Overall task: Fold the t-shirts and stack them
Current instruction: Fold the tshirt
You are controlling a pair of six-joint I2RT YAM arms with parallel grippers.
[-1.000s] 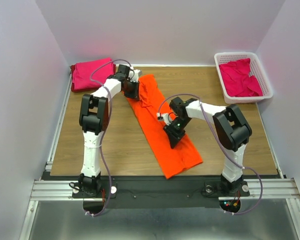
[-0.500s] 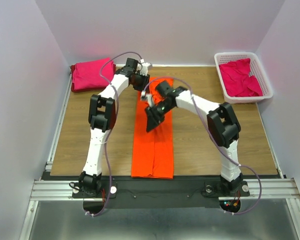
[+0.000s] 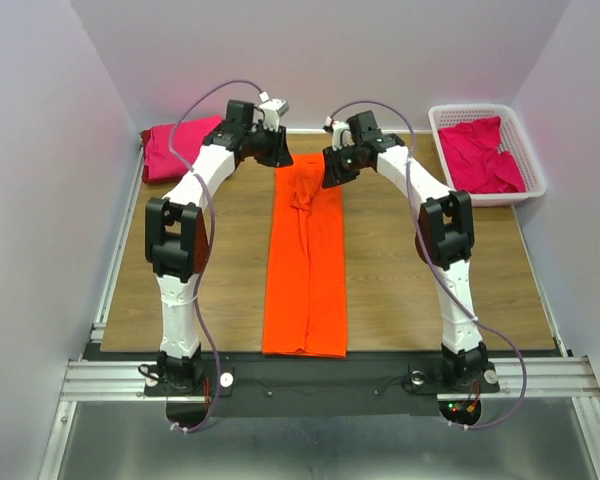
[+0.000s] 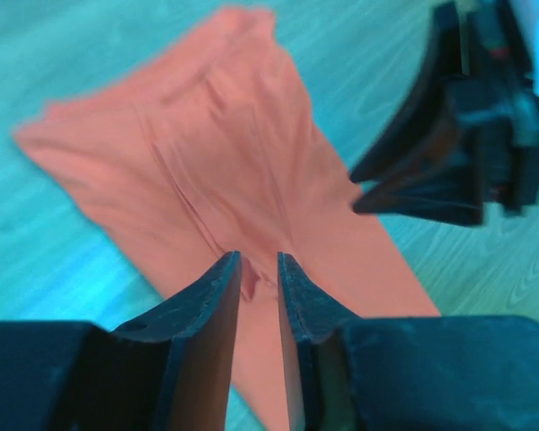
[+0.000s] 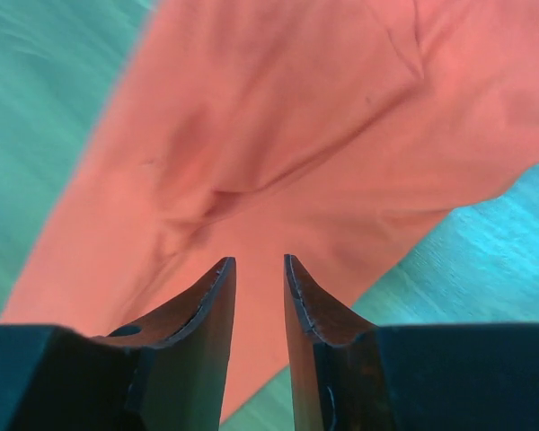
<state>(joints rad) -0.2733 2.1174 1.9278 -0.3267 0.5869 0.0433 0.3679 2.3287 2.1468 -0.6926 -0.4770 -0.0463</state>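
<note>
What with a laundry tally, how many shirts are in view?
3: an orange shirt in the middle, a folded pink shirt far left, a crumpled pink one in the basket. Either pink heap may hide more.

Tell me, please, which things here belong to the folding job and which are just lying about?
Job: orange t-shirt; folded magenta stack; crumpled magenta t-shirts.
Just there: white basket; wooden table.

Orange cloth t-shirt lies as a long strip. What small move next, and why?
Probably grip the far end and shift the strip away, toward the back wall: the orange cloth t-shirt lies straight and narrow, with left gripper and right gripper both at its far end, jaws nearly closed.
</note>
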